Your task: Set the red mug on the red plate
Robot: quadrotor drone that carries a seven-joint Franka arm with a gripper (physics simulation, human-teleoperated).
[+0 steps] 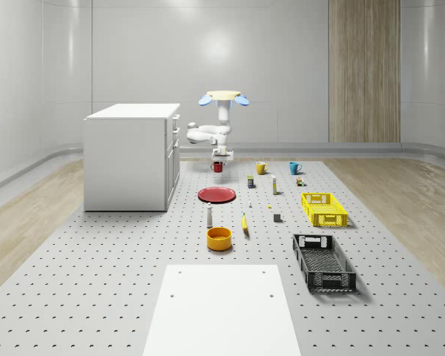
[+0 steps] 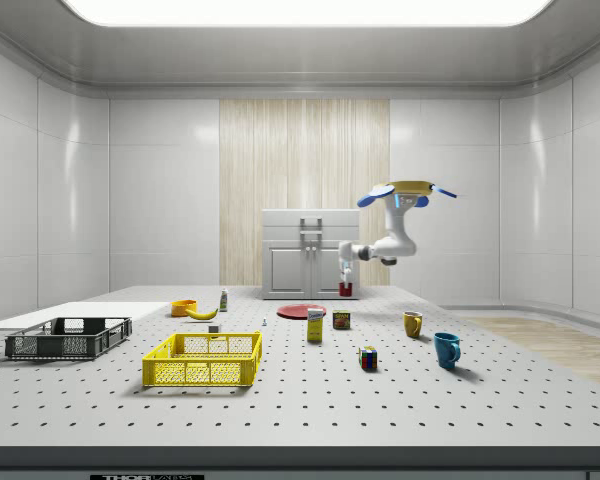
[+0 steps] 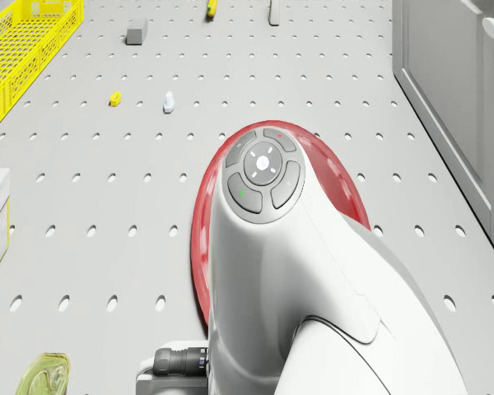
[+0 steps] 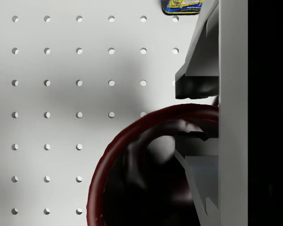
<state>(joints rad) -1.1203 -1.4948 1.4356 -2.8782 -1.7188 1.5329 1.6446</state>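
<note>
The red mug hangs from my gripper, just beyond the far edge of the red plate on the perforated table. In the wrist view my gripper is shut on the mug's rim, one finger outside the wall and the other inside. The mug stays low over the table; I cannot tell whether it touches. The drone hovers above and slightly behind the mug, beside the white cabinet. In the drone view the plate lies under the arm.
A white cabinet stands close to the whole-scene view's left of the arm. A yellow mug and a blue mug sit to the right. Nearer are a white bottle, a banana, an orange bowl, a yellow crate and a black crate.
</note>
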